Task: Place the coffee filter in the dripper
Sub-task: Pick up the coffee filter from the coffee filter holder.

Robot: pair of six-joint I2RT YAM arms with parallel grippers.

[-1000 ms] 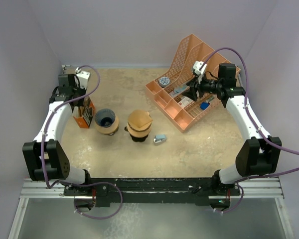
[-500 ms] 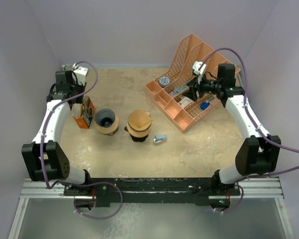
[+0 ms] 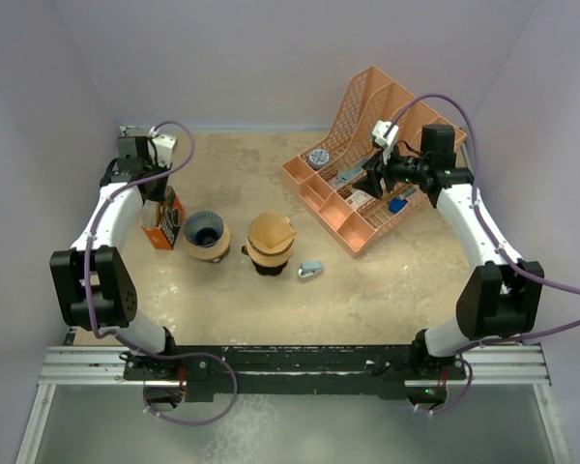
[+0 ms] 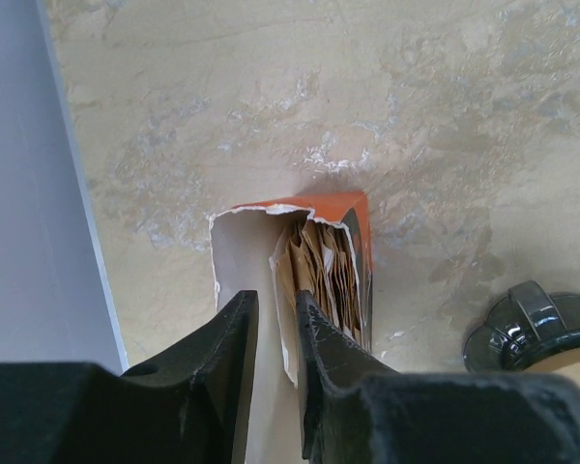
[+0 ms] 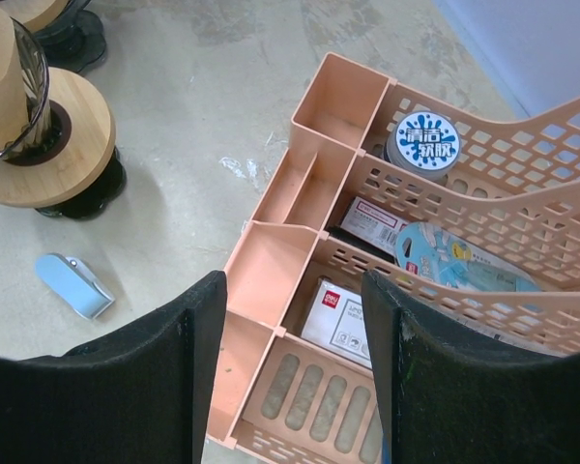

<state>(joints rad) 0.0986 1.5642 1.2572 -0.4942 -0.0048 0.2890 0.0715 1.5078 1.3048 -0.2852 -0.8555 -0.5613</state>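
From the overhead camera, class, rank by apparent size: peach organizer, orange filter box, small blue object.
Largest: peach organizer.
Middle: orange filter box.
Smallest: small blue object.
The gaps are clear, so nothing ties.

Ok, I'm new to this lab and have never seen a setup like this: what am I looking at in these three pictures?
Two robot arms, the left arm and the right arm, are bolted at the near edge of a table. One picture looks down from above. The other two come from a camera on each wrist, so the black shapes at the bottom are the fingers.

On the stone-patterned tabletop stand an open orange cardboard box of brown paper filters, a dark-centred dripper and a tan-topped dripper, both on wooden bases. There is also a small light-blue clip and a peach plastic desk organiser holding stationery.

The left gripper hangs over the box with its jaws slightly apart, gripping nothing that I can see. The right gripper hovers over the organiser, open and empty.
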